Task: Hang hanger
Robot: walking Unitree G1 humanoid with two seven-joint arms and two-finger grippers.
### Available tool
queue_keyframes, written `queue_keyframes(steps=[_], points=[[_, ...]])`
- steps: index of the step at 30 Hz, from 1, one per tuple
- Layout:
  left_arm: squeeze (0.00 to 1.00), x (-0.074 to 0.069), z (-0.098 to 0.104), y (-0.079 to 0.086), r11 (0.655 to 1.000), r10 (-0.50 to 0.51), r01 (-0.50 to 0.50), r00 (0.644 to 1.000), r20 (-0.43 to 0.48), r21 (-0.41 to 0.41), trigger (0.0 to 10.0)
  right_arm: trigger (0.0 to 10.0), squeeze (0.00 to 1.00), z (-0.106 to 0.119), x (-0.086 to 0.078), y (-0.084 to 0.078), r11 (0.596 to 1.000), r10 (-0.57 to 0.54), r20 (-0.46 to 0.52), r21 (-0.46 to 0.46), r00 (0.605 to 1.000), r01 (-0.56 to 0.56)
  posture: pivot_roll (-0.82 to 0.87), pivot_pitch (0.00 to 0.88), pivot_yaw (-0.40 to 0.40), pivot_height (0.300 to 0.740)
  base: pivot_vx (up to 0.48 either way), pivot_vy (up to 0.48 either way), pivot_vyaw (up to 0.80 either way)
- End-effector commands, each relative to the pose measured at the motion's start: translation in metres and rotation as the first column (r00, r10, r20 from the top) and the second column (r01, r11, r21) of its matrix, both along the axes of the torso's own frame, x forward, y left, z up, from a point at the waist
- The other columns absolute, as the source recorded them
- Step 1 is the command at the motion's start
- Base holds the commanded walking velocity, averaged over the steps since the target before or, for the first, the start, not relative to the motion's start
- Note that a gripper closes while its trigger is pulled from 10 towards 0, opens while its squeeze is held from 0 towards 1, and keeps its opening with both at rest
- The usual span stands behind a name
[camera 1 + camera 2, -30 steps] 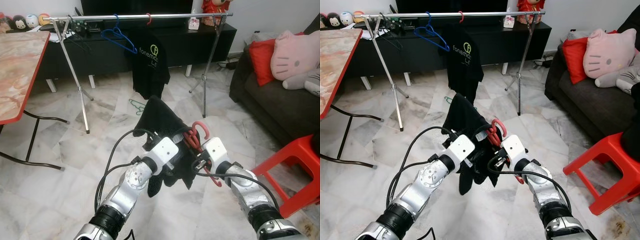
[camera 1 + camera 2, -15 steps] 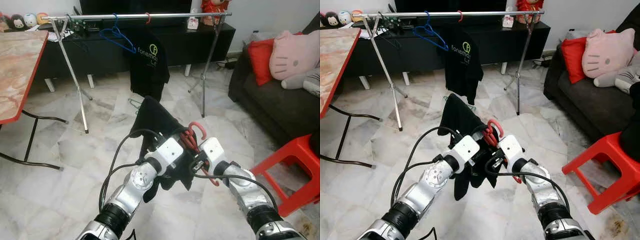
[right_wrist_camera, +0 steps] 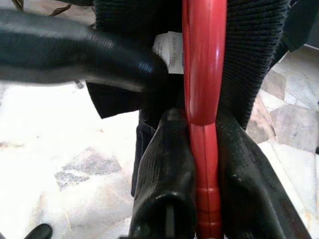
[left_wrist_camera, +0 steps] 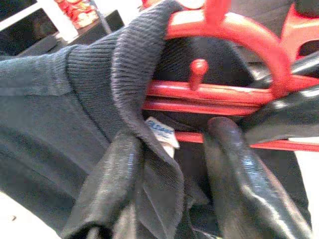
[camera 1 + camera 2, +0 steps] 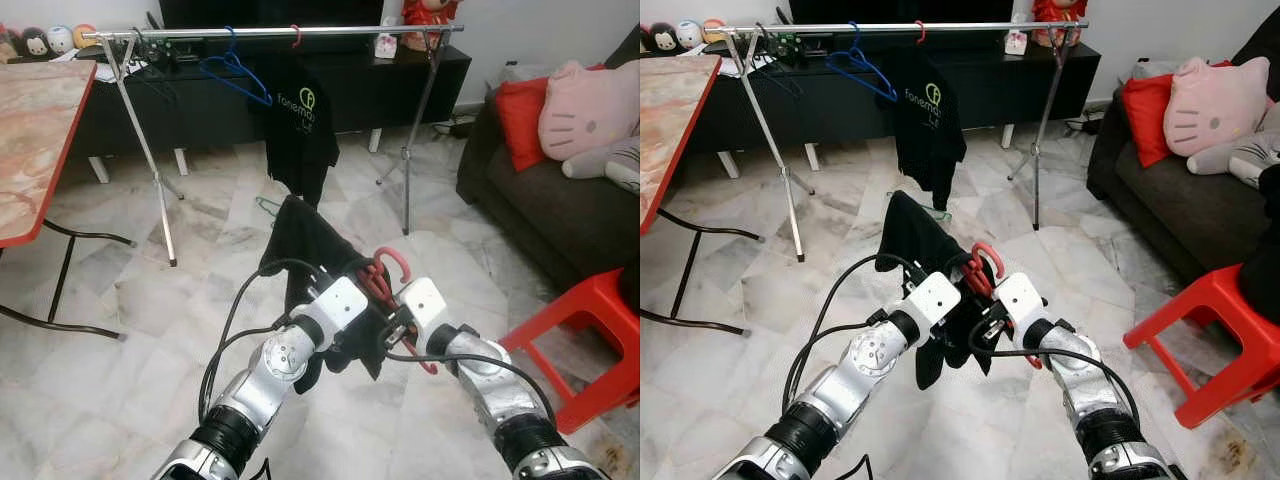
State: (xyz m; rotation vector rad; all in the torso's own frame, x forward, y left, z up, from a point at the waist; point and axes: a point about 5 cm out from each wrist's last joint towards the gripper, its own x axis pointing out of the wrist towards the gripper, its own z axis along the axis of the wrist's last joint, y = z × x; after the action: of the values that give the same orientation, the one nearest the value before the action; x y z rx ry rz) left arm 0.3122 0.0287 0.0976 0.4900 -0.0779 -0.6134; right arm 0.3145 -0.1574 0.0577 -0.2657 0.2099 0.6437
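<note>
- Two silver arms are raised and bent inward, meeting at chest height in front of the robot.
- Right gripper [image 3: 204,149]: fingers clamped on the shaft of one red hanger [image 5: 385,272], hook end up.
- Left gripper [image 4: 174,164]: fingers open around the collar of one black garment [image 5: 315,235] draped on that hanger.
- One clothes rail [image 5: 280,33] stands well ahead; it carries one blue hanger [image 5: 235,75] and one black T-shirt [image 5: 300,125] on a red hook.
</note>
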Motion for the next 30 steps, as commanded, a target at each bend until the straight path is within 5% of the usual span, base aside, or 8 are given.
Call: queue_keyframes(steps=[1, 5, 7, 30], points=[[0.00, 0.004, -0.001, 0.002, 0.998, 0.032, -0.032, 0.999, 0.008, 0.044, 0.0, 0.0, 0.00, 0.012, 0.004, 0.003, 1.000, 0.011, 0.058, 0.019, 0.998, -0.012, -0.07, 0.000, -0.110, 0.740, 0.000, 0.000, 0.00], [0.00, 0.008, -0.002, 0.006, 0.995, 0.076, -0.076, 0.997, 0.008, 0.057, 0.7, 0.0, 0.00, 0.013, 0.004, 0.002, 1.000, 0.012, 0.057, 0.018, 0.998, -0.013, -0.07, 0.000, -0.111, 0.740, 0.000, 0.000, 0.00], [0.00, 0.009, -0.003, 0.008, 0.995, 0.082, -0.082, 0.997, 0.005, 0.064, 0.0, 0.0, 0.00, 0.013, 0.003, 0.002, 1.000, 0.011, 0.057, 0.019, 0.998, -0.012, -0.07, 0.000, -0.111, 0.740, 0.000, 0.000, 0.00], [0.00, 0.012, -0.001, 0.011, 0.993, 0.109, -0.109, 0.994, 0.022, 0.044, 0.0, 0.0, 0.00, 0.005, -0.007, -0.002, 0.998, 0.067, -0.001, -0.009, 0.998, -0.067, -0.08, 0.000, -0.120, 0.740, 0.000, 0.000, 0.00]])
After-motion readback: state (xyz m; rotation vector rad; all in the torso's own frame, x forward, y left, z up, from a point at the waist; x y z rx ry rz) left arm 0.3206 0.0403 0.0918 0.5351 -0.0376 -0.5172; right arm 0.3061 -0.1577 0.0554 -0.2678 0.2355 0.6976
